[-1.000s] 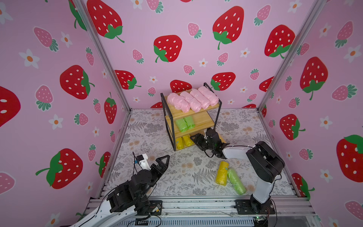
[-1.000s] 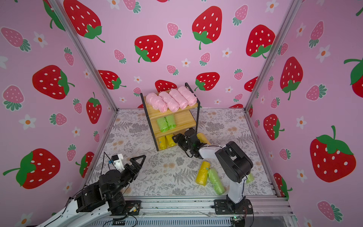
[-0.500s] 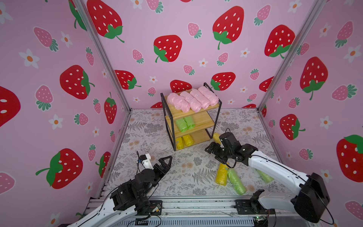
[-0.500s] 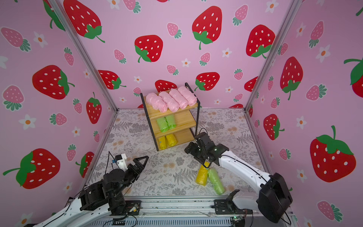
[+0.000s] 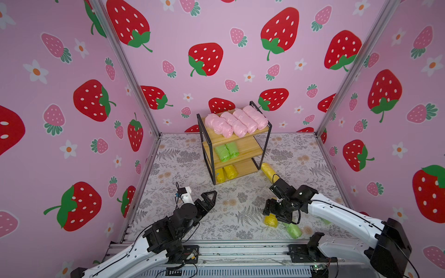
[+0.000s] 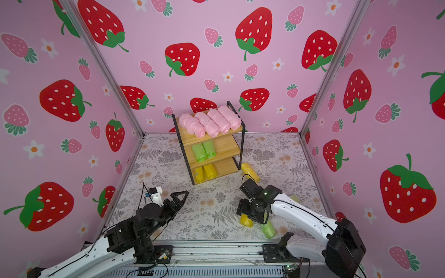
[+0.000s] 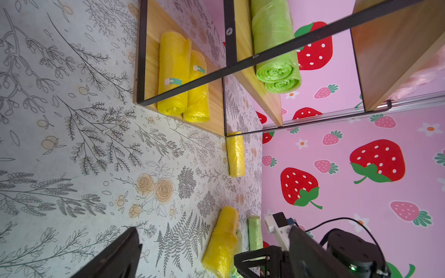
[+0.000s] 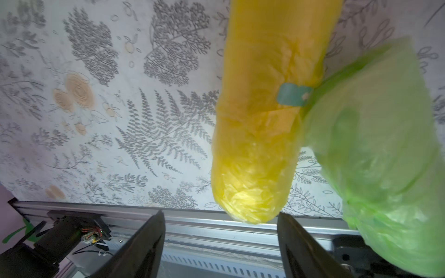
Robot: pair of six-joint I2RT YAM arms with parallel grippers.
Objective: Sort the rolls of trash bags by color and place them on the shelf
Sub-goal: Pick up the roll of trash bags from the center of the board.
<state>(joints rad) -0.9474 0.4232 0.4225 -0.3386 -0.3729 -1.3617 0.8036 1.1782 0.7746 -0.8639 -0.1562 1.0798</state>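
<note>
The shelf [image 5: 251, 149] stands at the back, with several pink rolls [image 5: 237, 121] on top, two green rolls [image 5: 226, 151] in the middle and two yellow rolls [image 5: 226, 172] at the bottom. One yellow roll [image 5: 268, 169] lies on the floor by the shelf's right foot. My right gripper [image 5: 273, 214] hangs open over another yellow roll [image 8: 262, 134], whose end lies just beyond the fingertips [image 8: 154, 231]. A green roll [image 8: 375, 149] leans against that roll. My left gripper [image 5: 212, 193] is open and empty above the floor at the front left.
A further green roll [image 6: 295, 198] lies partly hidden behind my right arm near the right wall. The metal rail [image 5: 240, 250] runs along the front edge, close to the two front rolls. Pink strawberry walls close in three sides.
My right arm has swung from the shelf's bottom tier back to the front, over the yellow and green rolls. A yellow roll now lies beside the shelf's foot. The left arm crept slightly to the right.
</note>
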